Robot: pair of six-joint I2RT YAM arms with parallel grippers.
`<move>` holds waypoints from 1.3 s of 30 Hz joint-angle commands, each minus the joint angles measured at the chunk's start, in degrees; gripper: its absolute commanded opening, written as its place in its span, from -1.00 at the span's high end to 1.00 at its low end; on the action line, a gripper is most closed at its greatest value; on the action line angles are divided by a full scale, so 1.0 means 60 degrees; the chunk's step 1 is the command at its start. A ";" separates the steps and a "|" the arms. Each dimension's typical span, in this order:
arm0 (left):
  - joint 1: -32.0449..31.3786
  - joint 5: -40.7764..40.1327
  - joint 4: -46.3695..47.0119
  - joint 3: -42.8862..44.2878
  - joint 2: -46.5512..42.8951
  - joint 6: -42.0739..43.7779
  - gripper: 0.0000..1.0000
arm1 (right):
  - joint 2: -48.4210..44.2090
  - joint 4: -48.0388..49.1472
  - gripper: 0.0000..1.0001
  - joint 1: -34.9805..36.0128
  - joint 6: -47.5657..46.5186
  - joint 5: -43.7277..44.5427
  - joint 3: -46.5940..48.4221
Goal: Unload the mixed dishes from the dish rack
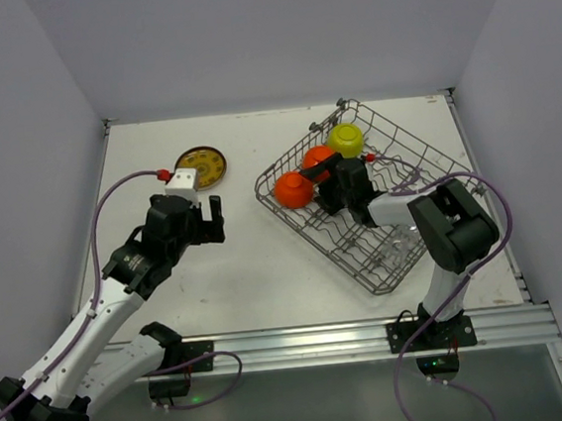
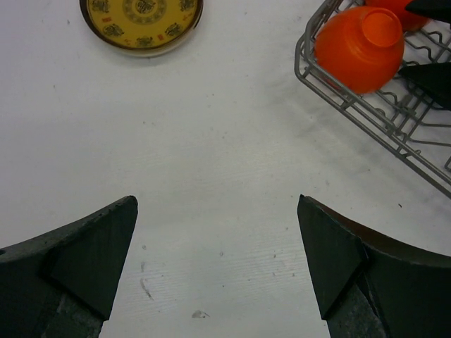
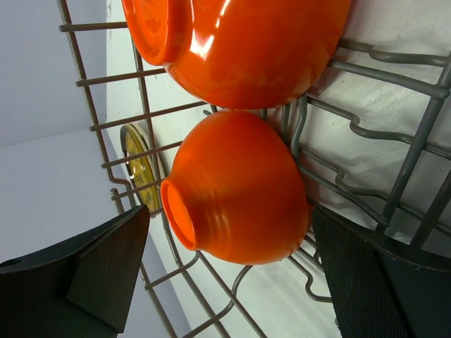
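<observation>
The right end effector, spread wide, is facing the orange bowl leaning in a corner of the dish rack (glossy, rigid, probably slippery), so pinching across its rim is looking safer than squeezing its rounded wall.

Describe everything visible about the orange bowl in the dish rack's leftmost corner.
The orange bowl is glossy, smooth and plastic-looking, round with a small foot ring. It lies tipped on its side in the dish rack, resting on grey wires, foot pointing outward. A second orange bowl sits close beside it; contact is unclear. The right gripper stands open around it, fingers apparently clear.
</observation>
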 commanded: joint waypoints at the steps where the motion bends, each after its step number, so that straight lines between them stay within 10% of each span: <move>1: -0.0008 0.0074 0.0833 -0.0097 -0.0112 0.0121 -1.00 | 0.0048 0.0537 -0.98 0.0057 -0.0227 0.0176 -0.0088; 24: 0.0080 0.0893 0.1184 0.0751 0.0985 -0.1105 -1.00 | 0.0400 0.0903 -0.98 0.0174 -0.0271 0.0073 -0.0132; 39: 0.0226 0.1335 0.3252 0.3721 0.7148 -0.2604 -0.79 | 0.0005 0.1064 -0.98 0.0174 -0.0183 -0.0029 -0.0454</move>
